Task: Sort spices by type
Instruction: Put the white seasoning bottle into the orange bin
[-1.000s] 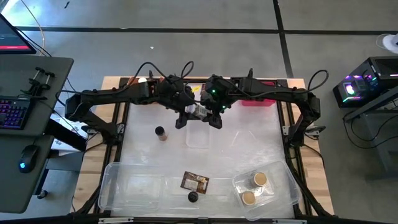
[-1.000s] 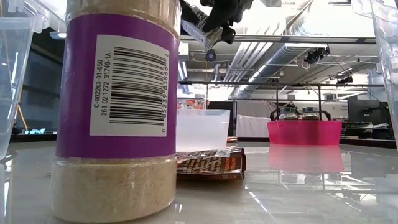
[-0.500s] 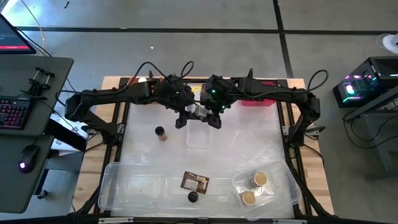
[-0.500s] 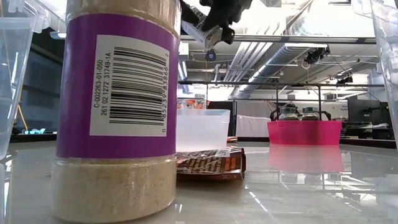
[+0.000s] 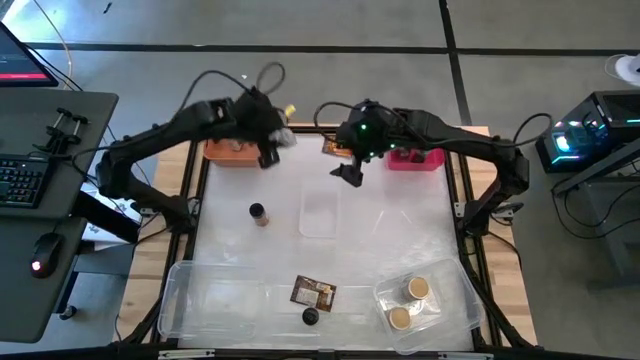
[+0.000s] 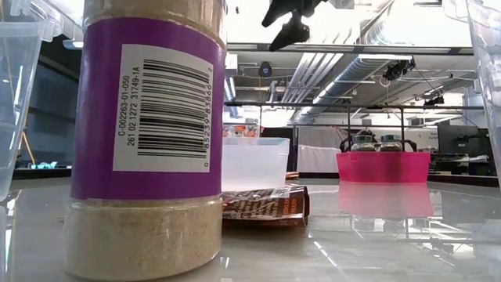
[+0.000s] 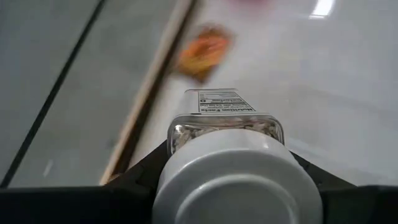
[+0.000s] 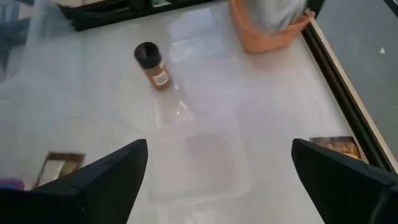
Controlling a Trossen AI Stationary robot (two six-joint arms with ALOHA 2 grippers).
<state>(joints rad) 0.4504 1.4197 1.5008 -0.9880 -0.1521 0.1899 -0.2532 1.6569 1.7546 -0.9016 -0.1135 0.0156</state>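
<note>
left gripper [image 5: 277, 140]: jaws clamped on white-lidded jar [image 7: 233, 168], by orange bin [image 5: 228, 151] | right gripper [image 5: 349, 174]: jaws spread, empty

A smooth grey concrete floor [image 5: 330, 25] crossed by dark seams surrounds the pale wooden table [image 5: 505, 265]. Well off to the left arm's side stands a dark desk [image 5: 40, 215] bearing a black keyboard [image 5: 22, 180] and a black mouse [image 5: 40, 265]. Far to the right arm's side sits a black computer case with coloured lights [image 5: 580, 140]. In the level view, silver ceiling ducts [image 6: 376, 59] run beneath bright overhead light.
</note>
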